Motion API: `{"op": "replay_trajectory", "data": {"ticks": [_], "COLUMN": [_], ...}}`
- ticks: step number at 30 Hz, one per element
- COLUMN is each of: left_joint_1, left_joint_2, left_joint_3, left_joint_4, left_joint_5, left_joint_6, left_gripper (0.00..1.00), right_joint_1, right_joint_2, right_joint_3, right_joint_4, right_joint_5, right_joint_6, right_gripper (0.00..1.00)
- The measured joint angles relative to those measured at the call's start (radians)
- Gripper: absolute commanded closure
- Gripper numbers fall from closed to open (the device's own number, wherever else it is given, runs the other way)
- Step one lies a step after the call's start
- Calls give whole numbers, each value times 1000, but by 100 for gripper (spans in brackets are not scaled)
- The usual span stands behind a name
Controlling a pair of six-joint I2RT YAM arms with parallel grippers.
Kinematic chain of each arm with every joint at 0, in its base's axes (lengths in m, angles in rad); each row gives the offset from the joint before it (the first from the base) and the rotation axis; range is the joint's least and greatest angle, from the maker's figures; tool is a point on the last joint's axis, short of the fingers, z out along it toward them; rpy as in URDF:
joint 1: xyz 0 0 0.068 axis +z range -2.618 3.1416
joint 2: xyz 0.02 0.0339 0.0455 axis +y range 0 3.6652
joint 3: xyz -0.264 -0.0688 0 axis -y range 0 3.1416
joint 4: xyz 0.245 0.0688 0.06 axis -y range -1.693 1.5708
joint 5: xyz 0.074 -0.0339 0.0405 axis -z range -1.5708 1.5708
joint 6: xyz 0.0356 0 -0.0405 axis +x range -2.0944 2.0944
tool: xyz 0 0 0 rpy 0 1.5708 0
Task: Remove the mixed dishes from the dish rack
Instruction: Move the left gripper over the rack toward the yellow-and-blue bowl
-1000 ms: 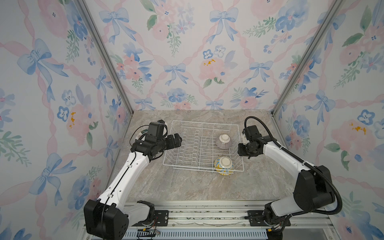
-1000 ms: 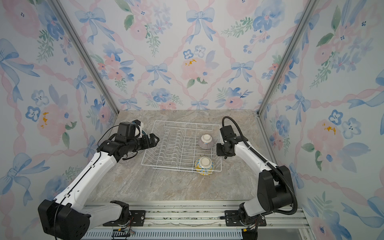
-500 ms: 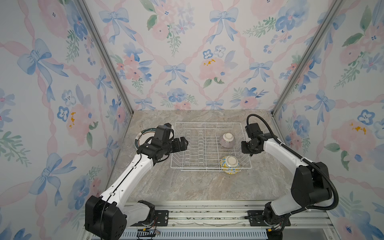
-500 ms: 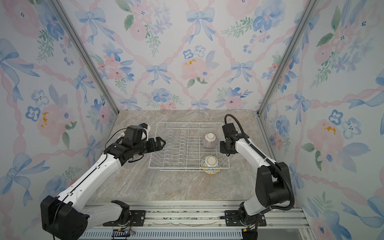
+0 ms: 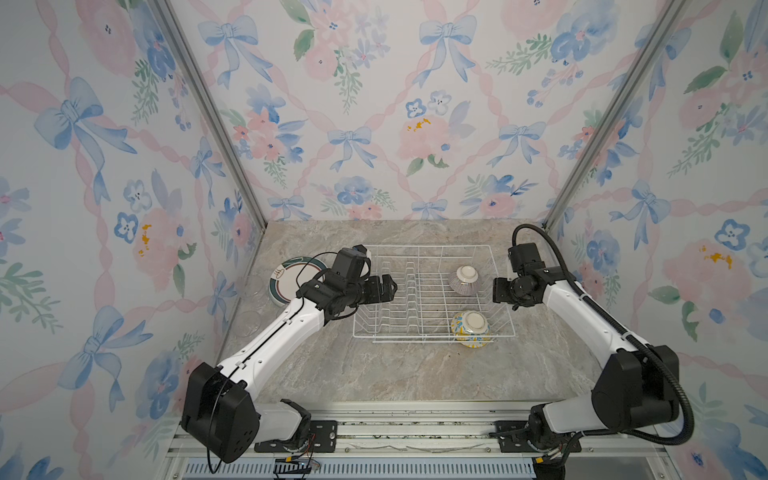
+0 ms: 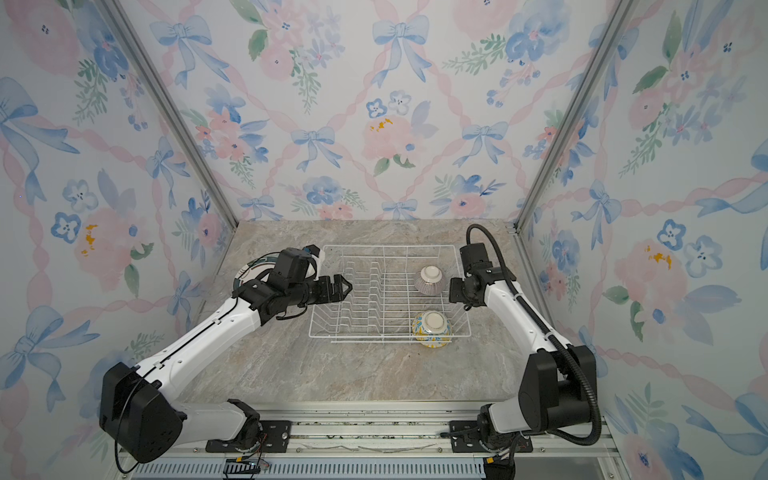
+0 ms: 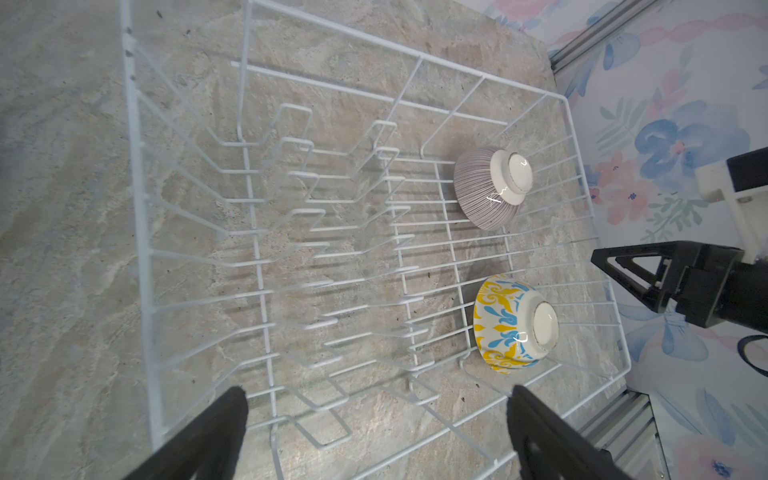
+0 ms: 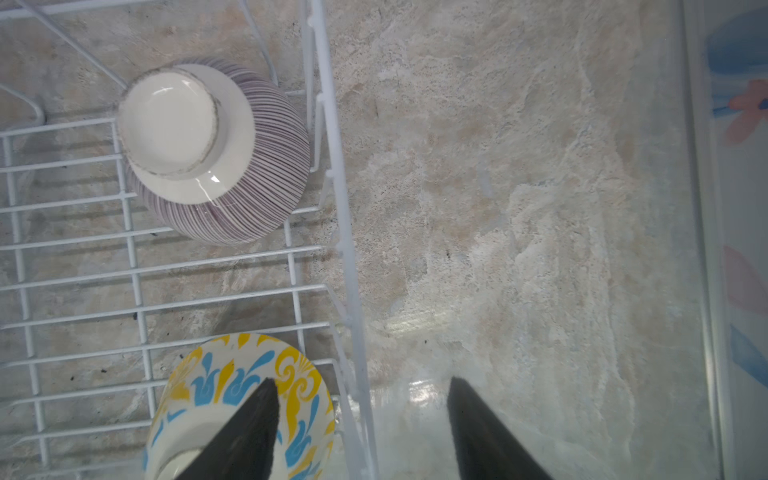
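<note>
The white wire dish rack (image 5: 432, 246) (image 6: 386, 246) sits mid-table. Two upturned bowls lie in its right end: a purple-striped bowl (image 5: 464, 281) (image 7: 490, 187) (image 8: 212, 153) at the back and a yellow-blue bowl (image 5: 471, 329) (image 7: 513, 322) (image 8: 232, 374) at the front corner. My left gripper (image 5: 388, 286) (image 7: 376, 392) hovers open and empty over the rack's left end. My right gripper (image 5: 500, 291) (image 8: 362, 380) is open, its jaws either side of the rack's right rim wire without touching it.
A teal-rimmed plate (image 5: 286, 276) (image 6: 249, 270) lies on the table left of the rack, partly behind my left arm. Two clear glass cups (image 5: 251, 286) stand by the left wall. Bare marble stretches in front of the rack. The right wall is near my right gripper.
The rack has slid to the right. My right gripper, partly closed at the rack's right rim before, now stands open. My left gripper has moved right, over the rack's left end.
</note>
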Motion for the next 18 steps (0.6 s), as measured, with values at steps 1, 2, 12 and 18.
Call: {"op": "replay_trajectory", "data": {"ticks": [1, 2, 12, 18], "left_joint_1": [-18, -35, -169, -217], "left_joint_2": [16, 33, 274, 386], "left_joint_3": [14, 29, 164, 170], "left_joint_4": [8, 15, 106, 184], "left_joint_5": [-1, -3, 11, 62], "left_joint_6": [-4, -7, -31, -78], "left_gripper": [2, 2, 2, 2], "right_joint_1": [0, 0, 0, 0], "right_joint_2": [-30, -60, -393, -559], "right_joint_3": [0, 0, -95, -210], "right_joint_4": [0, 0, 5, 7], "right_joint_5": [-15, -29, -175, -253], "right_joint_6": [4, 10, 51, 72], "right_gripper": [7, 4, 3, 3]}}
